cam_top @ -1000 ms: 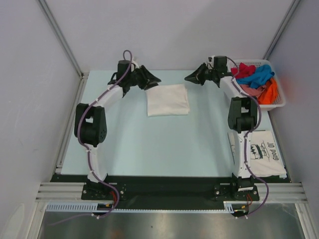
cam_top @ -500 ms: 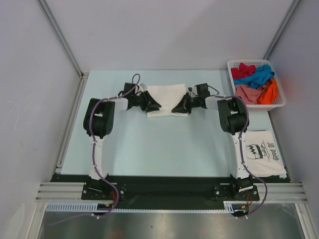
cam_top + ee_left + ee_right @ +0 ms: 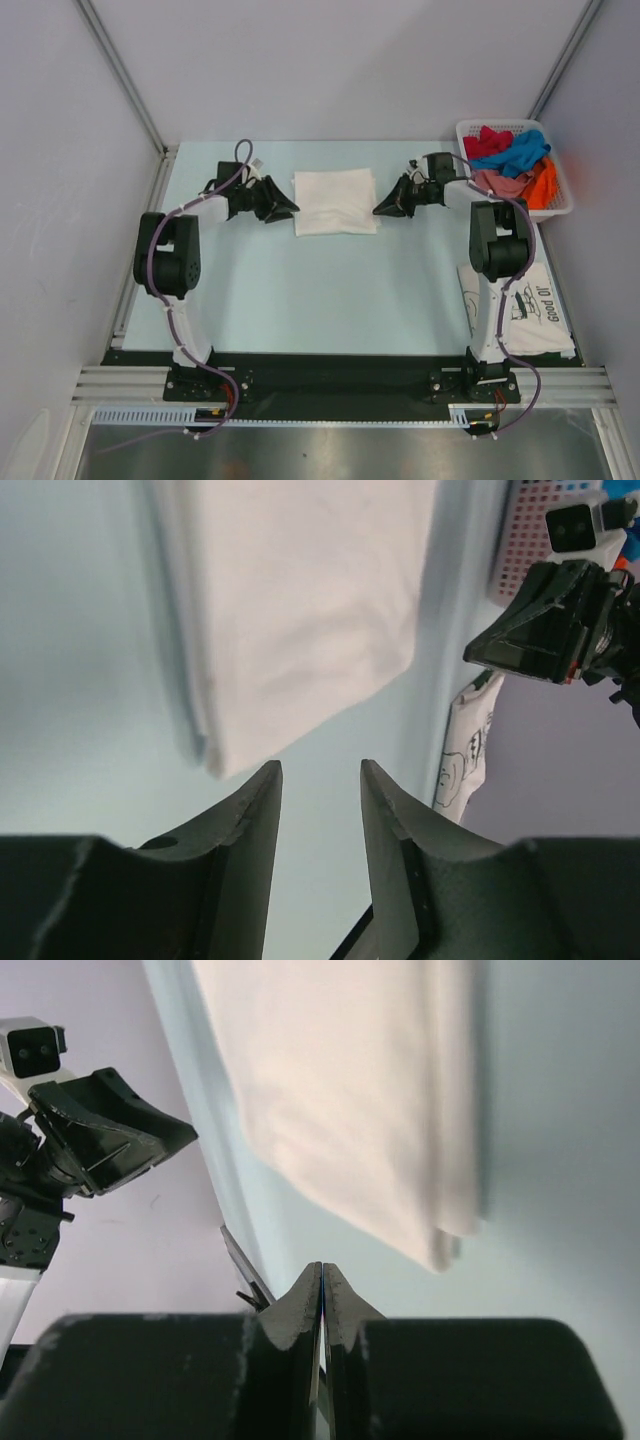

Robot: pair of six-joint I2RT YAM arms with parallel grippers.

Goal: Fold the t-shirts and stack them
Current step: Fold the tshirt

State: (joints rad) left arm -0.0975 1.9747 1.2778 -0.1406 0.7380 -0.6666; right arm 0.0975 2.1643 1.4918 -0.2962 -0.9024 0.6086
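At upper centre, our left gripper (image 3: 290,209), jaws parted, and right gripper (image 3: 379,210), clenched empty, flank the folded white shirt (image 3: 336,201).

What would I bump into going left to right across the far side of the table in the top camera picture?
left gripper → folded white t-shirt → right gripper → white basket with the colourful shirts in it.
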